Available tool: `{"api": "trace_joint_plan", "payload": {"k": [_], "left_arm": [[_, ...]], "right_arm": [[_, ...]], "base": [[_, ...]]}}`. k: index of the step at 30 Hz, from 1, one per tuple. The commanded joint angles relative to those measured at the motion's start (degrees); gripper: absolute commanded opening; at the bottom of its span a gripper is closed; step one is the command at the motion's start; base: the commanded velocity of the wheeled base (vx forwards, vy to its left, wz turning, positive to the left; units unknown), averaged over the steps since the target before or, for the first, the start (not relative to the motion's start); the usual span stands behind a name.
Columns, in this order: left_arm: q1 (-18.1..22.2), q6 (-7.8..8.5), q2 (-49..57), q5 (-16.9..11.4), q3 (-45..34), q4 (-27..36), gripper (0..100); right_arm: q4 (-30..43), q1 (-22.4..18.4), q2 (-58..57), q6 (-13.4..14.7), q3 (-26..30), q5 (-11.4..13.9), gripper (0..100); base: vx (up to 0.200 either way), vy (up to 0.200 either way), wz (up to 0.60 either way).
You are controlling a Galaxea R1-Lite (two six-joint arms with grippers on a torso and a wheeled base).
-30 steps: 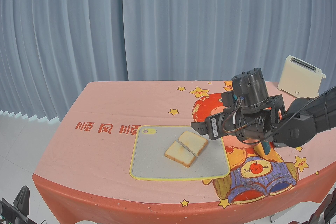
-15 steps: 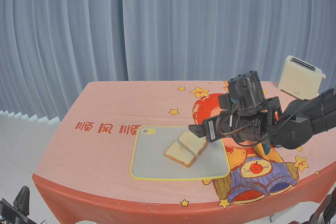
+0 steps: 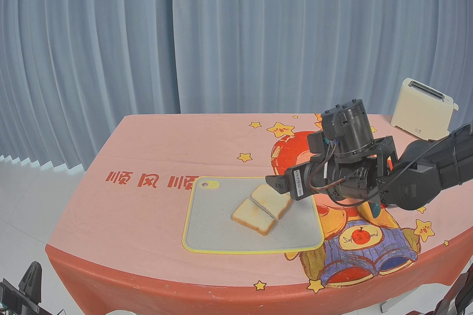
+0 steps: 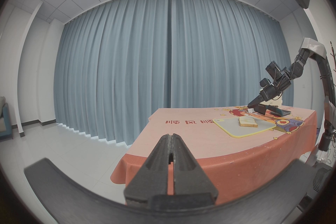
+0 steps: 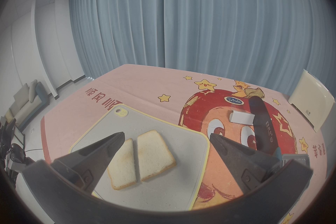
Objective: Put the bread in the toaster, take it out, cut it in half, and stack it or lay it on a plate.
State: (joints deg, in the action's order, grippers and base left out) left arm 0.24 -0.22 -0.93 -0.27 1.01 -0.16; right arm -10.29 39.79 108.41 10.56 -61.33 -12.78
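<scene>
**Right gripper closes in on the cut bread**

Over the last second our right gripper (image 5: 166, 136) drops and edges toward the cutting board (image 3: 207, 227), then barely shifts. It now hangs empty with its jaws spread wide, near the far half of the bread (image 3: 271, 200). Both halves lie slightly apart, side by side on the board. The cut looks done, so we judge that lifting the halves for plating comes next. The toaster (image 3: 421, 109) stands well apart at the back right of the bench (image 3: 148, 143). Our left gripper (image 4: 171, 154) is closed on nothing, away from the bench.
</scene>
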Motion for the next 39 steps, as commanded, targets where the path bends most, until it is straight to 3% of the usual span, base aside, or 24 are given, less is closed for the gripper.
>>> {"api": "trace_joint_plan", "payload": {"k": [1,39], "left_arm": [[0.02,-0.04,0.57,0.00,-1.01,-0.02,0],[0.02,-0.04,0.57,0.00,-1.01,-0.02,0]], "right_arm": [[0.01,0.02,-0.04,-0.01,-0.02,-0.06,100],[0.01,-0.94,0.66,-0.10,0.07,-1.02,100]], "base": [[0.000,0.000,0.00],[0.000,0.000,0.00]]}}
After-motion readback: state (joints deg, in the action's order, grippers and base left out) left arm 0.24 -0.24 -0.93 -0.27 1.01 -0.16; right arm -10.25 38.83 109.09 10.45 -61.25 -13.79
